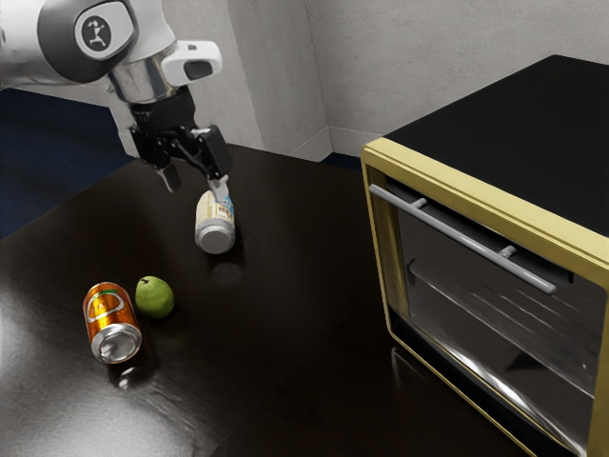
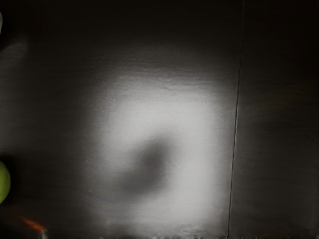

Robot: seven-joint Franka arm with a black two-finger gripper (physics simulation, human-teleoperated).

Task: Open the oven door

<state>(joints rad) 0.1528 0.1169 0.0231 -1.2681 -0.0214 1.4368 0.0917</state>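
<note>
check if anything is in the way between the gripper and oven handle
Nothing visible stands between the gripper and the handle. The bottle looks nearest the gripper in the exterior view; the pear and can lie off toward that view's left.

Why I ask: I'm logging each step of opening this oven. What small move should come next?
Probably a short shift toward the exterior view's right, fingers apart: the open hand is over by the bottle, away from the handle across the oven's front, which it would need to reach first.
</note>
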